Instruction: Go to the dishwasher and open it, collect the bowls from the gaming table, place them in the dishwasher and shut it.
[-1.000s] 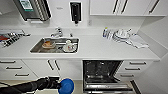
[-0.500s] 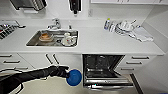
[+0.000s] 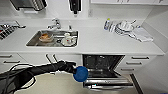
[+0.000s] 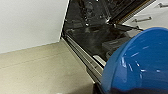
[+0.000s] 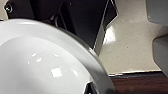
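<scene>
The left gripper holds a round bright-blue bowl just left of the open stainless-steel dishwasher, poised for loading; the right gripper's state I cannot tell, though a glossy white bowl sits close by it.

Glossy bowls against matt kitchen surfaces and brushed metal.
The blue bowl shines like smooth plastic; the pale bowl is glossy with bright reflections. The sink is dull stainless steel, the bench smooth matt white, the dishwasher door edge brushed metal, the floor speckled beige, faintly sheened.
</scene>
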Available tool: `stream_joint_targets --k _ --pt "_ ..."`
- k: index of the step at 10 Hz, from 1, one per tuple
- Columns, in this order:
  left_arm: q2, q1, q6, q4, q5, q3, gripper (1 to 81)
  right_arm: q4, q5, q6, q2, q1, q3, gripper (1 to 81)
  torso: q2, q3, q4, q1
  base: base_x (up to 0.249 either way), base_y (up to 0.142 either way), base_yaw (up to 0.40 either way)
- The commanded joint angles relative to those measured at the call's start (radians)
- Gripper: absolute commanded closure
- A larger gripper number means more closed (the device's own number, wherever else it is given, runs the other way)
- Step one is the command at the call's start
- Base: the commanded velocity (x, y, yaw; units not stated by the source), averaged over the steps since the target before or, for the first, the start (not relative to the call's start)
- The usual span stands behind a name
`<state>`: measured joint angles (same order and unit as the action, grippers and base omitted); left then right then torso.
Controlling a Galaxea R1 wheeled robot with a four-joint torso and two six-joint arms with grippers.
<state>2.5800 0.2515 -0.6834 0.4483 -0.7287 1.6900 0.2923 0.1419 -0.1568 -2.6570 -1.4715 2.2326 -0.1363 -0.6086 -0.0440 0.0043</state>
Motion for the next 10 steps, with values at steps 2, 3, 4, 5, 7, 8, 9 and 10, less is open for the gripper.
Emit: stream_joint_targets --k 2,3,4,5,7,8,9,10 --pt "0.158 -0.189 -0.007 -0.019 -0.044 0.12 81.1 -0.012 -0.085 -0.004 0.02 -0.013 -0.018 81.1 0.0 0.0 0.0 0.0 0.0 0.0 0.0" --pt "0.201 -0.203 -0.007 -0.019 -0.044 0.155 81.1 -0.012 -0.085 -0.003 0.02 -0.013 -0.018 81.1 0.0 0.0 0.0 0.0 0.0 0.0 0.0" --pt "0.239 -0.211 -0.007 -0.019 -0.044 0.184 81.1 -0.012 -0.085 -0.004 0.016 -0.013 -0.015 81.1 0.0 0.0 0.0 0.0 0.0 0.0 0.0" --pt "0.273 -0.218 -0.007 -0.019 -0.044 0.211 81.1 -0.012 -0.085 -0.003 0.013 -0.011 -0.012 81.1 0.0 0.0 0.0 0.0 0.0 0.0 0.0" --pt "0.324 -0.241 -0.007 -0.019 -0.044 0.218 81.1 -0.01 -0.085 -0.004 0.009 -0.007 -0.012 81.1 0.0 0.0 0.0 0.0 0.0 0.0 0.0" --pt "0.335 -0.248 -0.007 -0.019 -0.044 0.218 81.1 -0.012 -0.085 -0.004 0.009 -0.008 -0.01 81.1 0.0 0.0 0.0 0.0 0.0 0.0 0.0" --pt "0.336 -0.255 -0.007 -0.02 -0.044 0.217 81.1 -0.012 -0.085 -0.004 0.009 -0.01 -0.01 81.1 0.0 0.0 0.0 0.0 0.0 0.0 0.0" --pt "0.333 -0.264 -0.007 -0.025 -0.044 0.212 81.1 -0.012 -0.085 -0.004 0.009 -0.011 -0.01 81.1 0.0 0.0 0.0 0.0 0.0 0.0 0.0"
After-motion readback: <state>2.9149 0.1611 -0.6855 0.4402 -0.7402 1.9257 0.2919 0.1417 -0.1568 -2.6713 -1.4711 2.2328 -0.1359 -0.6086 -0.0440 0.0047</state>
